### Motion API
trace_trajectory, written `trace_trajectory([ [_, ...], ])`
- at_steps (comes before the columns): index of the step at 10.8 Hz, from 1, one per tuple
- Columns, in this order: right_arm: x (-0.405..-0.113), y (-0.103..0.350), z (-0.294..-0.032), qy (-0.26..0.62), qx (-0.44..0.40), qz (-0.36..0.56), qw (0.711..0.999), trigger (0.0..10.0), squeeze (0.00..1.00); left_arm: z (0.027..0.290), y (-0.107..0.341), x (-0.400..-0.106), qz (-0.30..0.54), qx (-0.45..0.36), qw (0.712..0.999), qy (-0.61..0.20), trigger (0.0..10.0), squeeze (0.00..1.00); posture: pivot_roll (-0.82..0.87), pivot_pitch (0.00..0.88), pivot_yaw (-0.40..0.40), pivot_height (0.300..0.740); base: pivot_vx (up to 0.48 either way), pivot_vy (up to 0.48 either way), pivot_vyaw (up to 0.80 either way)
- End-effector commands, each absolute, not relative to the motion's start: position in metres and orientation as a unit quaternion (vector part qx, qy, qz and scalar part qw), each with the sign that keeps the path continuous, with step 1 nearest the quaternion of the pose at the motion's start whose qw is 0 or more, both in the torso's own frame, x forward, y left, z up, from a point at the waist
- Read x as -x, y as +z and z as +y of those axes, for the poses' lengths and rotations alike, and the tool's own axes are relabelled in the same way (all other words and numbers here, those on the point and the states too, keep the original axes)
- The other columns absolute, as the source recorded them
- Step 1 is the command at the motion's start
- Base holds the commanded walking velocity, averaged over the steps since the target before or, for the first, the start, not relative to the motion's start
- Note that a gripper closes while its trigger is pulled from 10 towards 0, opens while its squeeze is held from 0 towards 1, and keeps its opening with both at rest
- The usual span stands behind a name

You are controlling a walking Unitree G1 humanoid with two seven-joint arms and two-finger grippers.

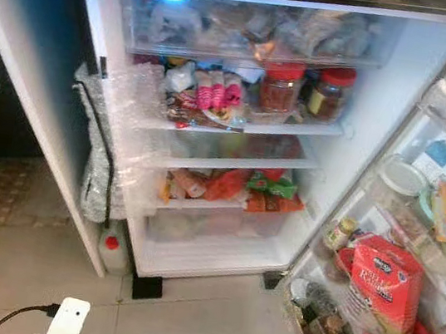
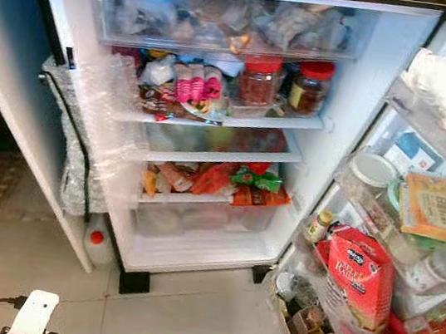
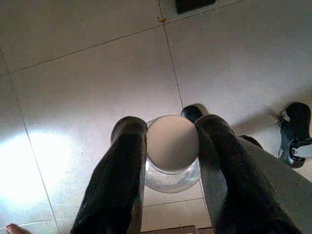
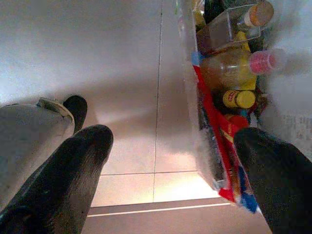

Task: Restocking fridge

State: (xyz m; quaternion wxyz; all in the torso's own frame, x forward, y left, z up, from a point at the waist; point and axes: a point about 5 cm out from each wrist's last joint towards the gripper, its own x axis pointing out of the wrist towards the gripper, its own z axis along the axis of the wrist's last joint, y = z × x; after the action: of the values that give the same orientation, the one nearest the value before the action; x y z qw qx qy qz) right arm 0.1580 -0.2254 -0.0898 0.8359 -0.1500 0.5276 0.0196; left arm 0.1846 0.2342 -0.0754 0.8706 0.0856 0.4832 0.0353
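Observation:
The fridge (image 1: 365, 113) stands open before me, its shelves packed with food. Two red-lidded jars (image 1: 281, 87) sit on the upper shelf, and coloured packets (image 1: 228, 186) lie lower down. My left gripper (image 3: 170, 126) hangs low over the floor tiles, shut on a clear glass jar (image 3: 171, 146) with a pale round lid held between the fingers (image 3: 124, 161). My right gripper (image 4: 175, 141) is open with nothing in it, low beside the door's bottom rack of bottles (image 4: 234, 73). Both white wrists (image 1: 67, 320) show at the bottom edge of the eye views.
The open door (image 1: 413, 246) on the right carries a red bag (image 1: 386, 284), jars and cartons. A white bottle with a red cap (image 1: 113, 247) stands on the floor left of the fridge, against a white panel (image 1: 36, 122). Tiled floor (image 1: 208, 324) lies in front.

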Motion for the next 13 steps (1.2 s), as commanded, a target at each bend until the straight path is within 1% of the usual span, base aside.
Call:
trace_trajectory([
  [1, -0.1543, -0.0908, -0.2272, 0.016, 0.145, 0.533, 0.834, 10.0, 0.00, 0.2348, -0.0766, -0.1821, 0.488, -0.090, 0.868, 0.030, 10.0, 0.00, -0.14, 0.039, -0.048, 0.740, 0.000, -0.292, 0.00],
  [9, -0.1542, -0.0909, -0.2269, 0.023, 0.144, 0.534, 0.833, 10.0, 0.00, 0.2348, -0.0767, -0.1818, 0.487, -0.090, 0.868, 0.033, 10.0, 0.00, -0.14, 0.039, -0.049, 0.740, 0.000, -0.360, 0.00],
  [10, -0.1542, -0.0909, -0.2268, 0.023, 0.143, 0.534, 0.833, 10.0, 0.00, 0.2351, -0.0760, -0.1827, 0.479, -0.091, 0.872, 0.038, 10.0, 0.00, -0.14, 0.040, -0.049, 0.740, 0.000, 0.000, 0.00],
  [13, -0.1534, -0.0912, -0.2269, 0.026, 0.143, 0.535, 0.832, 10.0, 0.00, 0.2360, -0.0678, -0.1913, 0.406, -0.111, 0.905, 0.054, 10.0, 0.00, -0.14, 0.043, -0.050, 0.740, 0.000, 0.000, 0.00],
])
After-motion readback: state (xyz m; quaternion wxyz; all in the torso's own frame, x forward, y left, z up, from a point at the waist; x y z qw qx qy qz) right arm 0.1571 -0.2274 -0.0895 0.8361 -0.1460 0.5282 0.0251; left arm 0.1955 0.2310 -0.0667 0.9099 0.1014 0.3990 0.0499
